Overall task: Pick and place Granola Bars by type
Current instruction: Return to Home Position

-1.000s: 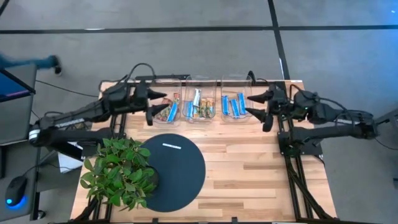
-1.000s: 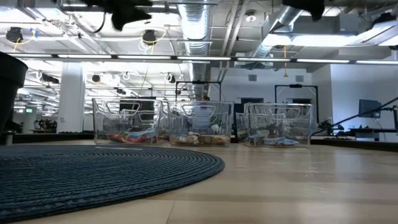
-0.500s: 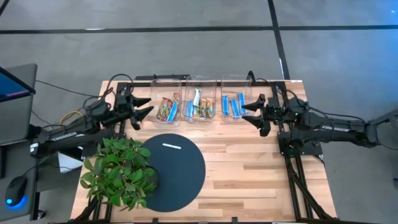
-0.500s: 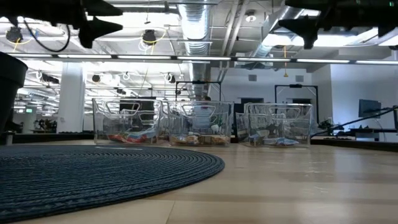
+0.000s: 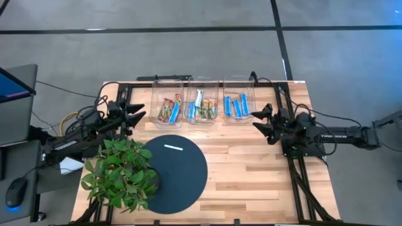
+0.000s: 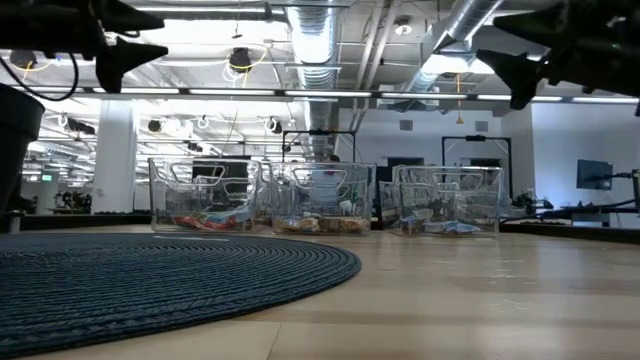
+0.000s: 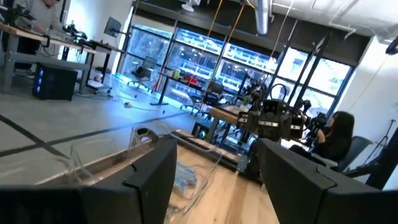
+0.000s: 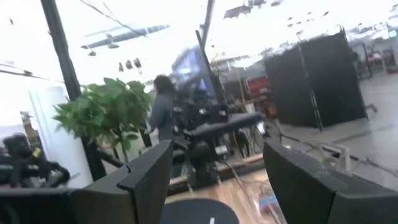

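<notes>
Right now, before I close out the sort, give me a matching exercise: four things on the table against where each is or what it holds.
Things: 1 white strip; 2 plant; 3 right bin; 4 left claw.
States: A holds blue granola bars; B open, beside the left bin; C lies on the dark round mat; D overlaps the mat's left-arm side.
Pairs: 1-C; 2-D; 3-A; 4-B. The right claw is open too, beside the right bin.
</notes>
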Robot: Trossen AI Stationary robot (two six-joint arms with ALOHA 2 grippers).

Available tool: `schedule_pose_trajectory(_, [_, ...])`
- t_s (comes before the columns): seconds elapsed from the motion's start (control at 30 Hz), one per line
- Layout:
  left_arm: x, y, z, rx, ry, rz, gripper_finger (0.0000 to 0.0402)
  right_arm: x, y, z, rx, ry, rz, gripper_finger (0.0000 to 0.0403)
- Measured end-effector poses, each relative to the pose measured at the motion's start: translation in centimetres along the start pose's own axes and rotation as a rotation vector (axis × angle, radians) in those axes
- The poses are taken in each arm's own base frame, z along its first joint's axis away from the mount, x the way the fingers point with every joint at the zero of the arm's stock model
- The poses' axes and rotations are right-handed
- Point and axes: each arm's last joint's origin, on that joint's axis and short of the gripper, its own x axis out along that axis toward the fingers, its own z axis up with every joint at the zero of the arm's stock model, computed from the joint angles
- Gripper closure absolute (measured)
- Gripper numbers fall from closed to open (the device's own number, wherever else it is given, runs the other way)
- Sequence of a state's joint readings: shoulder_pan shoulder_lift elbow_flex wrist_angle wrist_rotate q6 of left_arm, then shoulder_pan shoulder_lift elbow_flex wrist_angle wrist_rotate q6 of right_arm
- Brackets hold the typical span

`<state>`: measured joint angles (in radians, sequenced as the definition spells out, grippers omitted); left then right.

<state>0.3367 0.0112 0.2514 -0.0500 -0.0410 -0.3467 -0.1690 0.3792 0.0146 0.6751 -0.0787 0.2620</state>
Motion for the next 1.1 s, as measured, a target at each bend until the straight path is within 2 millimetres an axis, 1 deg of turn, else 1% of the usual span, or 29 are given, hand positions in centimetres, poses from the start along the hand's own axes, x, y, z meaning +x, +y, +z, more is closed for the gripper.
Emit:
schedule_pose_trajectory(0.13, [0.0, 0.3, -0.9, -0.026, 0.064, 0.018, 0.0182, -0.8, 0.1, 0.0, 0.003, 0.005, 0.000, 0.0159])
schedule_pose_trajectory(0.23, [0.0, 0.4, -1.1, -0.038, 0.087, 0.033, 0.0182, -1.4, 0.1, 0.1, 0.002, -0.001, -0.022, 0.0159])
schedule_pose_trajectory(0.43, [0.1, 0.5, -1.3, -0.056, 0.071, 0.023, 0.0182, -2.4, 0.1, 0.3, 0.002, -0.020, -0.060, 0.0159])
schedule_pose_trajectory(0.57, [0.6, 0.5, -2.9, -0.107, 0.038, -0.089, 0.0182, -2.4, 0.3, 0.3, 0.027, -0.021, -0.042, 0.0159])
schedule_pose_trajectory(0.63, [0.8, 0.5, -4.2, -0.132, 0.002, -0.145, 0.0182, -2.4, 0.4, 0.1, 0.044, 0.005, -0.032, 0.0159])
schedule_pose_trajectory(0.7, [0.8, 0.6, -5.5, -0.159, 0.001, -0.154, 0.0182, -2.4, 0.6, -0.2, 0.057, 0.030, -0.023, 0.0159])
schedule_pose_trajectory(0.83, [0.8, 0.4, -5.9, -0.162, 0.008, -0.056, 0.0182, -2.4, 1.0, -0.3, 0.072, 0.034, 0.003, 0.0159])
schedule_pose_trajectory(0.93, [0.6, -0.1, -5.8, -0.162, -0.011, -0.085, 0.0182, -2.4, 1.3, -0.4, 0.083, 0.044, 0.000, 0.0159])
schedule_pose_trajectory(1.03, [0.5, -0.3, -6.2, -0.157, 0.026, -0.094, 0.0182, -2.4, 1.5, -0.8, 0.092, 0.075, -0.014, 0.0159])
schedule_pose_trajectory(1.1, [0.5, -0.3, -6.6, -0.152, 0.055, -0.067, 0.0182, -2.5, 1.5, -1.1, 0.091, 0.100, -0.049, 0.0159])
